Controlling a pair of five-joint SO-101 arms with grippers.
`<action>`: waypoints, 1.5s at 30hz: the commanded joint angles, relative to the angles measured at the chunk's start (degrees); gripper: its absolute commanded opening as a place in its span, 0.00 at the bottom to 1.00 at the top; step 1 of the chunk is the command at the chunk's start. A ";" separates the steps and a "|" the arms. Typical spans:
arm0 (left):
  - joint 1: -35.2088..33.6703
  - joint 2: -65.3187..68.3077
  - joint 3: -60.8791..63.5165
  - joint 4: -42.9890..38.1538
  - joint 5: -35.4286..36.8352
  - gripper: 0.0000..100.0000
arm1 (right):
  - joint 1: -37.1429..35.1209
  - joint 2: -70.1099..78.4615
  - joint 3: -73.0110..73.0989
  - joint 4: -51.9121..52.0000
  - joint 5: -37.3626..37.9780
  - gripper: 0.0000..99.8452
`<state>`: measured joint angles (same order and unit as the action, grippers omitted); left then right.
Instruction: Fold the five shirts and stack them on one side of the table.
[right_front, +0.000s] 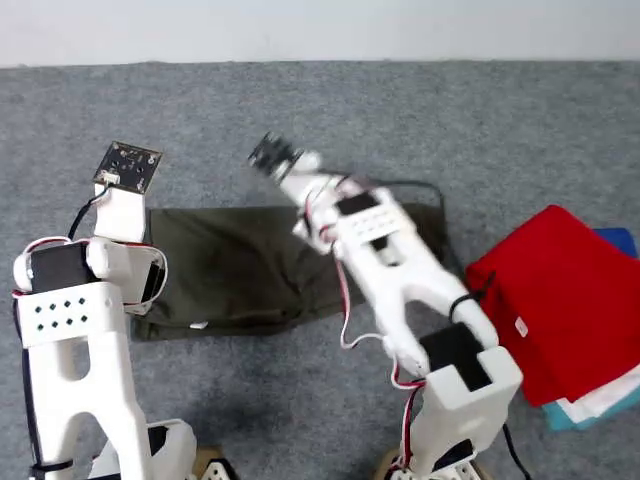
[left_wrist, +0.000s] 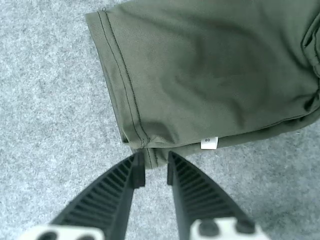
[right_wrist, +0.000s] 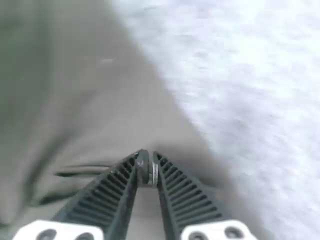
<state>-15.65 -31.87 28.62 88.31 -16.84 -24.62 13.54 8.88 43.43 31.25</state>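
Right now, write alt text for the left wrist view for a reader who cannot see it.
The left gripper, slightly open, points at the hemmed corner of an olive shirt lying on grey carpet; a white tag shows at its edge.

Robot lab bench: white left arm (right_front: 70, 320) and right arm (right_front: 400, 265) at the near edge of a grey carpeted table (right_front: 500, 130), white wall (right_front: 320, 30) beyond.

On my left hand (left_wrist: 151, 170), the fingers (left_wrist: 112, 195) were ribbed matt black plastic. The olive shirt (left_wrist: 210, 75) was soft matt cloth, stitched at the hem; the tabletop (left_wrist: 45, 125) was rough grey carpet.
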 joint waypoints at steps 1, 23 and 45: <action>0.09 -1.41 -0.22 -0.53 0.18 0.09 | 3.38 -0.75 -8.97 10.33 -0.53 0.02; 0.09 -1.41 -0.22 -0.53 0.18 0.09 | 13.32 -0.13 15.21 8.84 -0.26 0.02; -8.09 21.45 -9.80 -5.98 15.03 0.15 | 9.98 -34.59 5.89 38.02 -6.33 0.19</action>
<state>-21.89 -19.21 23.25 81.89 -3.12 -14.68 -16.35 16.79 80.26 26.59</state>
